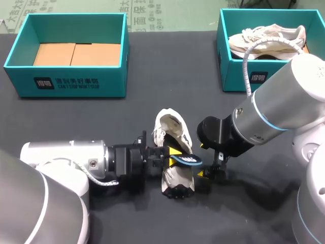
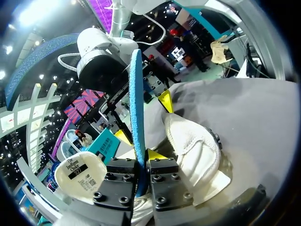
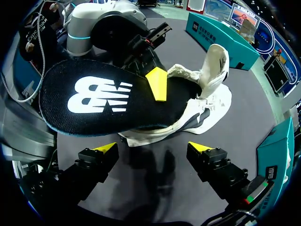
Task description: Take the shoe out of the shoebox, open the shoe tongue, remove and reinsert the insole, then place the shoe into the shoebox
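Head view: shoe (image 1: 171, 133), cream-white with laces and a dark sole, lies on the dark table (image 1: 76, 117) near the middle, well short of the two teal boxes at the back. Its opening gapes wide and the tongue stands up. The left gripper (image 1: 170, 152) comes in from the side and sits against the shoe, pinching the insole (image 1: 187, 160), a dark piece with a blue rim that sticks out across the shoe towards the right gripper (image 1: 212, 172). The right gripper hangs just beside the shoe's sole, its fingers apart and bare. The left shoebox (image 1: 66, 84) shows only its brown cardboard floor; the right shoebox (image 1: 238, 76) holds a second shoe (image 1: 266, 43), beige.

Left wrist view: the insole (image 2: 136, 103) stands edge-on as a thin blue strip, clamped between the two fingers of the left gripper (image 2: 141, 160), which press it from both sides. The shoe (image 2: 197, 150) lies just beside the fingers, its white upper creased. The right arm (image 2: 101, 63) hangs ahead.

Right wrist view: the insole (image 3: 103, 99) shows a black face with large white print and a thin blue edge, held above the shoe (image 3: 214, 80). One yellow tip of the left gripper (image 3: 157, 84) presses on that face. Whether the insole's far end is inside the shoe I cannot tell. The fingers of the right gripper (image 3: 153, 150) stand wide apart over bare cloth, just short of the shoe.
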Controlling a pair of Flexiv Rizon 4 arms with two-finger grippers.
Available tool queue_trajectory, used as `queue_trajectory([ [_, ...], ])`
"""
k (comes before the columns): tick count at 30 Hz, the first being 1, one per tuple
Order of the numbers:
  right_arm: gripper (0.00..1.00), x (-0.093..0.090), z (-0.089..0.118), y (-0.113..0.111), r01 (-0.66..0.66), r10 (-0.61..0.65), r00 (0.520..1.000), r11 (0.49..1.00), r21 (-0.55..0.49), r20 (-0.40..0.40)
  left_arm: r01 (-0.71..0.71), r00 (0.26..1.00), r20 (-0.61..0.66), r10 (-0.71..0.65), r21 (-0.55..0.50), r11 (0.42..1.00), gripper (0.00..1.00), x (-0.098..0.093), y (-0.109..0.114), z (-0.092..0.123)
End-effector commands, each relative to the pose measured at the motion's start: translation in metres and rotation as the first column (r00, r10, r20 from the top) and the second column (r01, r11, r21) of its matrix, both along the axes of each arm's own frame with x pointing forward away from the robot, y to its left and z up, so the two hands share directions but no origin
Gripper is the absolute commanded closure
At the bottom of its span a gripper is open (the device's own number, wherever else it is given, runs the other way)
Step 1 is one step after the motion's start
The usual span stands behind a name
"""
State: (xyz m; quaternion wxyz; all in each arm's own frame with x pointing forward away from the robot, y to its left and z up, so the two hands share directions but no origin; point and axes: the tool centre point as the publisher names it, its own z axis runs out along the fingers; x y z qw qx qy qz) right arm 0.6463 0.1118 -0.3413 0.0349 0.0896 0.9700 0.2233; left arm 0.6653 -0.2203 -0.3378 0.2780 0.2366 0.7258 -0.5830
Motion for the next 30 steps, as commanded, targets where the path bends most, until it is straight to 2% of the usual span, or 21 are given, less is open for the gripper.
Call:
queue_trajectory([
  [1, 0.0, -0.001, -0.001, 0.0, 0.001, -0.001, 1.0, 1.0, 0.002, 0.002, 0.009, 1.0, -0.012, -0.009, -0.009, 1.0, 0.83, 0.0, 0.001, 0.002],
  [13, 0.0, -0.001, -0.001, 0.0, 0.001, -0.001, 1.0, 1.0, 0.002, 0.002, 0.056, 0.996, -0.066, -0.06, -0.053, 0.997, 0.77, -0.008, -0.002, 0.018],
  [23, 0.0, -0.001, -0.001, 0.0, 0.001, -0.001, 1.0, 1.0, 0.002, 0.002, 0.08, 0.995, -0.047, -0.084, -0.07, 0.994, 0.82, -0.016, -0.005, 0.032],
  [27, 0.0, -0.001, -0.001, 0.0, 0.001, -0.001, 1.0, 1.0, 0.002, 0.002, 0.096, 0.994, -0.041, -0.1, -0.08, 0.992, 0.8, -0.019, -0.006, 0.035],
  [30, 0.0, -0.001, -0.001, 0.0, 0.001, -0.001, 1.0, 1.0, 0.002, 0.002, 0.105, 0.993, -0.043, -0.108, -0.075, 0.992, 0.87, -0.02, -0.007, 0.033],
])
